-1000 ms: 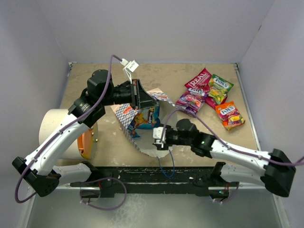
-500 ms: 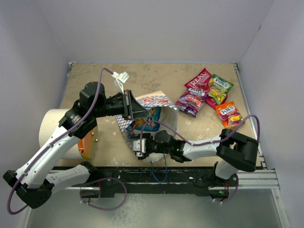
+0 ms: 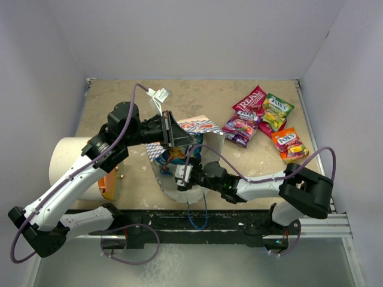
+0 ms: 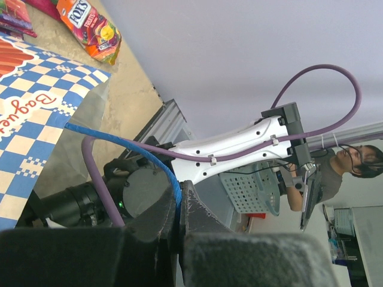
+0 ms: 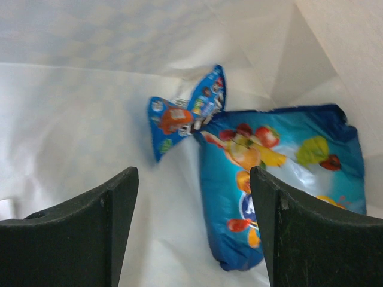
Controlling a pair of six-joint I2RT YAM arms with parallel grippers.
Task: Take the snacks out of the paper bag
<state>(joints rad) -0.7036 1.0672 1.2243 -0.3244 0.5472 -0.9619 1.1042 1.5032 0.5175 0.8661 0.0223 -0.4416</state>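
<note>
Nearest, at the near lip of the paper bag (image 3: pixel 197 127): a loose blue cord loop (image 3: pixel 200 215), thin, hanging past the table edge. Just inside the bag's mouth, the right gripper (image 3: pixel 179 176), matte black fingers (image 5: pixel 78 233) spread wide, holding nothing. Deeper in the bag, against smooth white paper: a large glossy blue packet (image 5: pixel 281 179) printed with fruit, crinkled at its end, and at its upper corner its own twisted end (image 5: pixel 185 113), flared like a fishtail. At the bag's far-left side, the left gripper (image 3: pixel 175 133), pinched shut on the blue cord handle (image 4: pixel 119 139).

Left of the bag, a white cylinder (image 3: pixel 66 156) on its side, orange lid (image 3: pixel 109 182) toward the bag. Right of and beyond the bag, four shiny packets clustered on the mottled tan table (image 3: pixel 131 95): purple-pink (image 3: pixel 238 128), red with white lettering (image 3: pixel 250 101), green-yellow (image 3: pixel 276 110), orange (image 3: pixel 288 144).

Against a second ago: right gripper further left and into the bag's mouth, fingers wider; left gripper slightly nearer, same pinch.
</note>
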